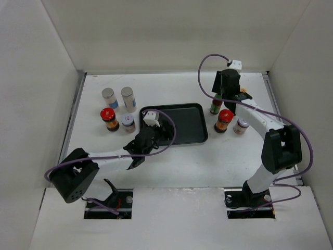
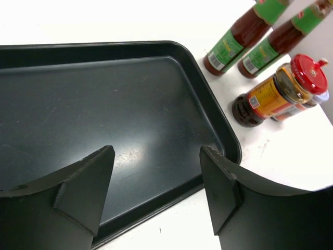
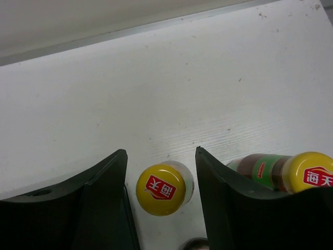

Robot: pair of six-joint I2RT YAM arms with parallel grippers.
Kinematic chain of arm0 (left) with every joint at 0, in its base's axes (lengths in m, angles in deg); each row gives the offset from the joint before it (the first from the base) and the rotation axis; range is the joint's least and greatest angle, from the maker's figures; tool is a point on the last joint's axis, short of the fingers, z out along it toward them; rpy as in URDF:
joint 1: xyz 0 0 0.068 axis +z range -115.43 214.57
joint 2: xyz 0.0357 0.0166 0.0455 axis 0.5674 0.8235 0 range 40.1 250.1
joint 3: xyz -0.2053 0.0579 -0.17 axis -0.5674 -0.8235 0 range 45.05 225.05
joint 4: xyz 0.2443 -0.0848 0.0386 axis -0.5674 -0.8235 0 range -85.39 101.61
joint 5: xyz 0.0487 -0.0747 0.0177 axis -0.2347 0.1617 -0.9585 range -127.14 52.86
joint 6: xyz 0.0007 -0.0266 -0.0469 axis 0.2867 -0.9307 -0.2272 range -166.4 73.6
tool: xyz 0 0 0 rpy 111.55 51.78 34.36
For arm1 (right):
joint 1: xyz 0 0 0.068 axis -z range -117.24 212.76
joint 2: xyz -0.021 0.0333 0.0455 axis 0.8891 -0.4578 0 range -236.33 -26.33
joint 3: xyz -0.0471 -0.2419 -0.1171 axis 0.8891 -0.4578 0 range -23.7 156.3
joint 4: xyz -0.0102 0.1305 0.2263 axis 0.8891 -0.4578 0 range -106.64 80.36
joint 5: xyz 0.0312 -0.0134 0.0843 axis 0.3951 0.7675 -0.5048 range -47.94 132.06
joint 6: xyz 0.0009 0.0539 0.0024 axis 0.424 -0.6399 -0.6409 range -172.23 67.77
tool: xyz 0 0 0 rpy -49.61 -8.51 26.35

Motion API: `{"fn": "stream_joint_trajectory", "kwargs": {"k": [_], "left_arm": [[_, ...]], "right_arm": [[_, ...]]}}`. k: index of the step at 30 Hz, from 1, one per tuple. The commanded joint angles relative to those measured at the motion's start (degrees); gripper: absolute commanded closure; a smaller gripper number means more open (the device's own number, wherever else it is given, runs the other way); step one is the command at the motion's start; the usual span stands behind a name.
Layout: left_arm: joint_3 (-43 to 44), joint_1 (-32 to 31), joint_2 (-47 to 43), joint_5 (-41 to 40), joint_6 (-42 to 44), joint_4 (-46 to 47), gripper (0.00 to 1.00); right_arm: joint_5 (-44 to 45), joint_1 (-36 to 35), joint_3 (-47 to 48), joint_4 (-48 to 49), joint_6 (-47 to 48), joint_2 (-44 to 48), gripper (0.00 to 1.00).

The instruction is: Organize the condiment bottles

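Left fingers (image 2: pixel 83 182): spread partway with nothing between them, hovering over a near corner of the black tray (image 2: pixel 104 94).
Right fingers (image 3: pixel 99 203): apart, astride the yellow cap of one green bottle (image 3: pixel 161 188); a thin gap shows on each side, so no grip shows.
Second green bottle (image 3: pixel 291 174): just outside the right fingers, close beside the first.
Right group: both green bottles, a red-lidded jar (image 1: pixel 225 120) and a small jar (image 1: pixel 240 125) stand close together on the counter (image 1: pixel 171 166), right of the tray.
Left group: two silver-capped shakers (image 1: pixel 108 97), another red-lidded jar (image 1: pixel 109 119) and a pale-lidded jar (image 1: pixel 128 122), left of the tray.
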Motion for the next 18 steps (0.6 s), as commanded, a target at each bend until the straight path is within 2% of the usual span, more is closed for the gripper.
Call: {"fn": "stream_joint_trajectory", "kwargs": {"k": [1,6,10,11,15,18], "left_arm": [[-1.27,1.57,-1.55,1.54,-2.91,4.00,0.34],[-2.59,2.89,-2.09,2.07,-4.76,5.32,0.30],[-2.77,3.77,-1.82,3.47,-5.37,5.76,0.30],[-2.94,3.77,-1.99,3.56,-5.46,5.94,0.30],[-2.68,4.47,-1.03,3.83,-5.64,6.03,0.30],[-2.95,4.47,-1.73,4.00,-5.64,6.11,0.30]], "right_arm": [[3.45,0.08,-0.39,1.66,0.04,0.52,0.38],[3.54,-0.71,-1.36,2.80,-0.04,-0.36,0.47],[3.28,-1.24,0.40,1.66,0.04,-2.20,0.47],[3.28,-1.33,0.49,1.66,0.04,-2.29,0.50],[3.72,-1.77,-0.21,3.50,-0.57,-1.68,0.74],[4.59,-3.08,-1.17,5.87,-0.40,0.77,0.79]]}}
